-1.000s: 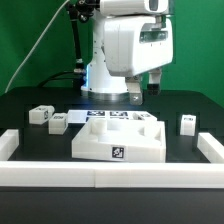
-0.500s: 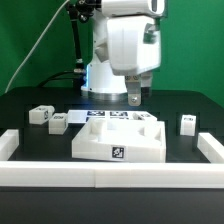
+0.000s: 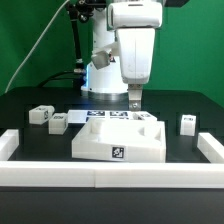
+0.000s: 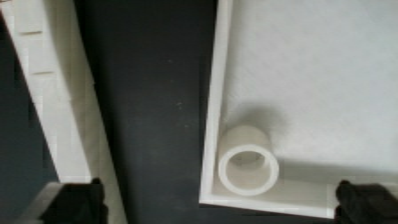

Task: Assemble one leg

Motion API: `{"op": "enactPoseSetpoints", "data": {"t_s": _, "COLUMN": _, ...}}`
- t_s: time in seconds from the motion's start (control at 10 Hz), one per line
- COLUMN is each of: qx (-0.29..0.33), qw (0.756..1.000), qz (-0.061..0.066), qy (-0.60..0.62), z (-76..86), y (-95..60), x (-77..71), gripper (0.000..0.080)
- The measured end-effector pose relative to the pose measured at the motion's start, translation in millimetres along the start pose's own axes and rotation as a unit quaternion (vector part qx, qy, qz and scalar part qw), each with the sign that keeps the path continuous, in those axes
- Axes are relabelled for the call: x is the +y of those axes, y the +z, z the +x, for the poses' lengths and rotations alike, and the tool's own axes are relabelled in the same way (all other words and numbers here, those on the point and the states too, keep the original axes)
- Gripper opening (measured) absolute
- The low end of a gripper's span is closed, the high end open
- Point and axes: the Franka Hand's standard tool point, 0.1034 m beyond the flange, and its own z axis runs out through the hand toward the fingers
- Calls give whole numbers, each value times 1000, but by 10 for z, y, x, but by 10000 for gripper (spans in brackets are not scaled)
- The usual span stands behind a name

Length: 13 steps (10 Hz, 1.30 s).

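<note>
My gripper [image 3: 135,99]: hanging over the far side of the tabletop, pointing straight down, touching no part
My jaws: spread wide; in the wrist view my two fingertips [image 4: 71,200] show as dark tips at opposite corners of the picture
Tabletop [image 3: 118,140]: large flat white piece in the middle of the black table [image 3: 30,100], with a square tag on the side face nearest the exterior camera
Socket [image 4: 249,162]: round hole near one corner of the tabletop, right beneath me in the wrist view
First leg [image 3: 40,114]: small white tagged post lying on the table at the exterior view's left, well apart from me
Second leg [image 3: 58,121]: just beside the first, nearer the tabletop
Third leg [image 3: 188,123]: alone at the exterior view's right, apart from the tabletop
Marker board [image 3: 100,116]: flat on the table just behind the tabletop
White rail [image 3: 110,176]: runs along the near edge of the table
White strip [image 4: 54,110]: long pale piece across a dark gap from the tabletop; possibly the marker board, I cannot tell
</note>
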Motion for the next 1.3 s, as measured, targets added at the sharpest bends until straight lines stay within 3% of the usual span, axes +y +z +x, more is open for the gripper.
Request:
{"op": "enactPoseSetpoints", "data": {"t_s": 0.3, "qx": -1, "qw": 1000, "qz": 1, "qy": 0, "z": -10, "y": 14, "x": -18, "gripper": 650}}
{"op": "enactPoseSetpoints", "data": {"t_s": 0.4, "qx": -1, "qw": 1000, "qz": 2, "qy": 1, "z": -23, "y": 57, "x": -138, "gripper": 650}}
{"op": "enactPoseSetpoints", "data": {"t_s": 0.5, "qx": -3, "qw": 1000, "qz": 8, "qy": 5, "z": -30, "y": 85, "x": -363, "gripper": 650}}
{"op": "enactPoseSetpoints", "data": {"t_s": 0.8, "qx": -7, "qw": 999, "qz": 37, "qy": 18, "z": -84, "y": 234, "x": -810, "gripper": 650}}
{"op": "enactPoseSetpoints", "data": {"t_s": 0.9, "qx": -8, "qw": 999, "qz": 42, "qy": 25, "z": -86, "y": 258, "x": -866, "gripper": 650}}
{"op": "enactPoseSetpoints", "data": {"t_s": 1.3, "qx": -7, "qw": 999, "qz": 41, "qy": 25, "z": -88, "y": 256, "x": -850, "gripper": 650}}
